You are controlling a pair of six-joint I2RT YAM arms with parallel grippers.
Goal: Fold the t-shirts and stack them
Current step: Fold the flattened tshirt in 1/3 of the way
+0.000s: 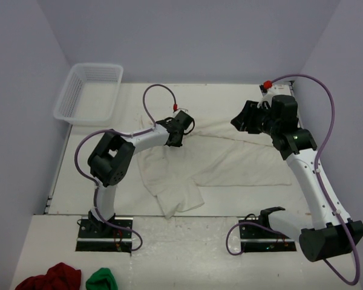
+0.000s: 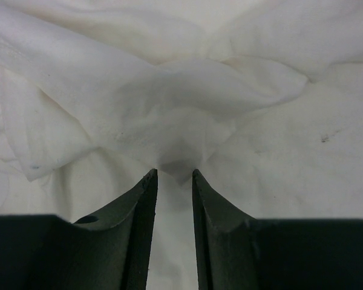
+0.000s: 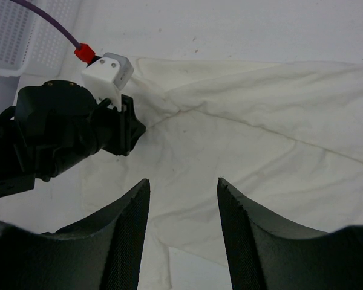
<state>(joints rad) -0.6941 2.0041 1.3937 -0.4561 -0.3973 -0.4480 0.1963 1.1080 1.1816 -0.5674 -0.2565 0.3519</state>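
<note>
Left claw (image 2: 175, 176) — part open at a fold of t-shirt (image 2: 169, 109) | right claw (image 3: 183, 186) — half open, empty, above it

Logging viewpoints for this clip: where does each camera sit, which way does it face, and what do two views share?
Top external: above and behind, looking down on the t-shirt and basket; left arm and right arm show.
Left wrist: on the left arm, facing down; left gripper part open at the t-shirt.
Right wrist: on the right arm, facing the t-shirt; right gripper open, empty.
Shared: top and right wrist both show the left gripper.
</note>
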